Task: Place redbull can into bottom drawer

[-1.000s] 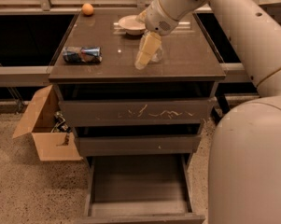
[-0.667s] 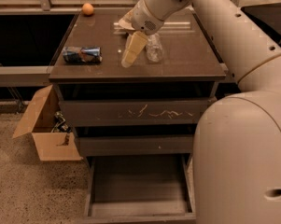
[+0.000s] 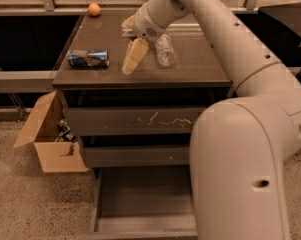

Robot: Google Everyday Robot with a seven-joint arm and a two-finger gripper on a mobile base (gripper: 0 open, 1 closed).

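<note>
The redbull can lies on its side on the left part of the cabinet top. My gripper hangs over the middle of the top, to the right of the can and apart from it, its pale fingers pointing down and left. It holds nothing that I can see. The bottom drawer is pulled out at floor level; the part of its inside that shows is bare, and my arm hides its right side.
A clear plastic bottle lies just right of the gripper. An orange sits at the back left corner. A white object lies behind the wrist. An open cardboard box stands on the floor left of the cabinet.
My gripper has swung left across the cabinet top, from over the bottle toward the can. The bottle is now uncovered to its right. The can has not moved.
</note>
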